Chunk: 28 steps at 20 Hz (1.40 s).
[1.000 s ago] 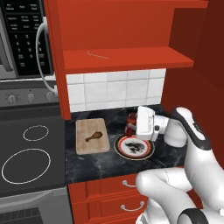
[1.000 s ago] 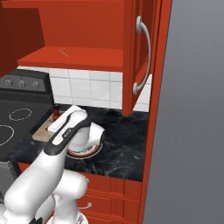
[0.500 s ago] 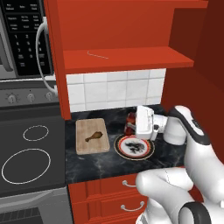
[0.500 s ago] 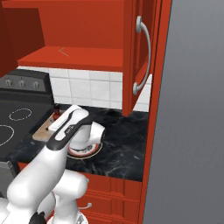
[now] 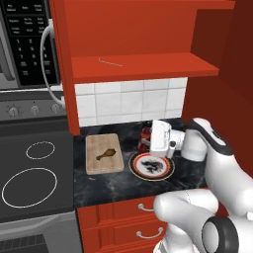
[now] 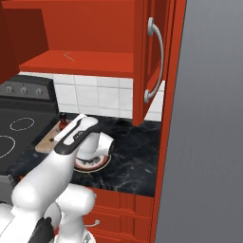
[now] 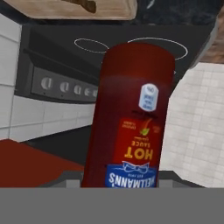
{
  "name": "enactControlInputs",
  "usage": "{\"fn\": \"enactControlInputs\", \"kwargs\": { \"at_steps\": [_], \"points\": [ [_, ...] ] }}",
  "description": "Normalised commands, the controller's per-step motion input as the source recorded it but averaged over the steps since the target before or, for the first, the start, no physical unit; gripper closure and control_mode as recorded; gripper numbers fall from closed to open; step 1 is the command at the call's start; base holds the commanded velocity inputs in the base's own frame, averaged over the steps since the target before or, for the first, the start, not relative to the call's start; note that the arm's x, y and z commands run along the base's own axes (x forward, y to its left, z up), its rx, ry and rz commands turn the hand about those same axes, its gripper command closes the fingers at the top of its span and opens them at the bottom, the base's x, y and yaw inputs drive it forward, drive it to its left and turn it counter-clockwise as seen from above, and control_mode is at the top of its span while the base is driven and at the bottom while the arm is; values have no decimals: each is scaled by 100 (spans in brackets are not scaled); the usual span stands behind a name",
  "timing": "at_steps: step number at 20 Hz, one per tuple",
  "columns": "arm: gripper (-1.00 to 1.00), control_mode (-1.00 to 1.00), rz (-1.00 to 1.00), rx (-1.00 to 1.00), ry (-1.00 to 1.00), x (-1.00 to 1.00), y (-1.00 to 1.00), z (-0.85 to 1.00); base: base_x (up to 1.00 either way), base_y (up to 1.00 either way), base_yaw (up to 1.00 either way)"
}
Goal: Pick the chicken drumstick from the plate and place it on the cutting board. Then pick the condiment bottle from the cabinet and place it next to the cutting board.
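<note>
The gripper (image 5: 147, 140) pinches the bottle (image 5: 145, 139) just right of the board (image 5: 104, 153). The drumstick (image 5: 108, 154) lies on the board.

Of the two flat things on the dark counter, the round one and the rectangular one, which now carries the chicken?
The rectangular cutting board: the chicken drumstick lies on it. The round plate beside it carries no chicken.

Flat, even rendered light, bright throughout, with no glare. The bright red-orange wall cabinet (image 5: 143, 66) darkens toward its right inner wall. Base views are sharp but coarse. In the hand view, the slim dark red-labelled condiment bottle (image 7: 131, 118) looks soft and pixelated up close.
</note>
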Motion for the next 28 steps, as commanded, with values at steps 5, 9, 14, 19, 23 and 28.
{"fn": "enactControlInputs", "kwargs": {
  "at_steps": [5, 9, 14, 19, 23, 28],
  "points": [
    [100, -100, -2, 0, 0, 25, 0, -11, 0, 0, 0],
    [100, -100, -1, 0, 0, 26, 0, -8, 0, 0, 0],
    [100, -100, -1, 0, 0, 24, 0, -7, 0, 0, 0],
    [100, -100, -1, 0, 0, 26, 0, -7, 0, 0, 0],
    [100, -100, 0, 0, 0, 24, 0, -6, 0, 0, 0],
    [100, -100, 0, 0, 0, 24, 0, -6, 0, 0, 0]
  ]
}}
